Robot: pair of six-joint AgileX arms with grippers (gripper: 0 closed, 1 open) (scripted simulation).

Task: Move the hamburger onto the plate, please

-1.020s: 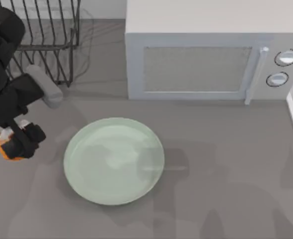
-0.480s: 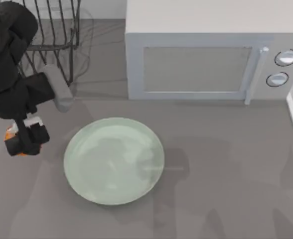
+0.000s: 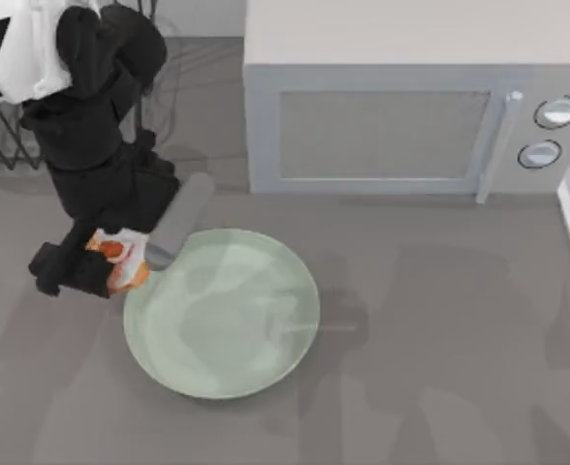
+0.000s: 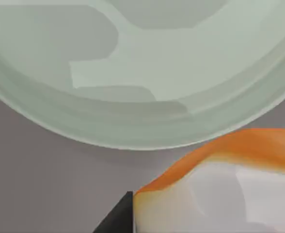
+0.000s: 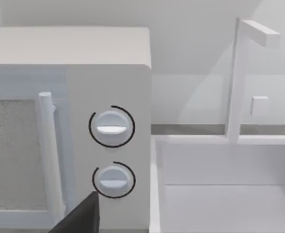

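While the left gripper (image 3: 99,263) hangs at the left rim of the large round pale mint-green plate (image 3: 237,329), its black jaws are closed on the small lumpy orange and white hamburger (image 3: 120,260), which sits between them, just beside the rim. Its long axis cannot be told. Farther right stands a pale grey microwave (image 3: 401,107).

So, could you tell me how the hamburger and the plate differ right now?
The hamburger is small, lumpy, orange and white; the plate is wide, round, flat and pale mint green. The hamburger is held in the left claw at the plate's left rim; the plate lies bare on the table.
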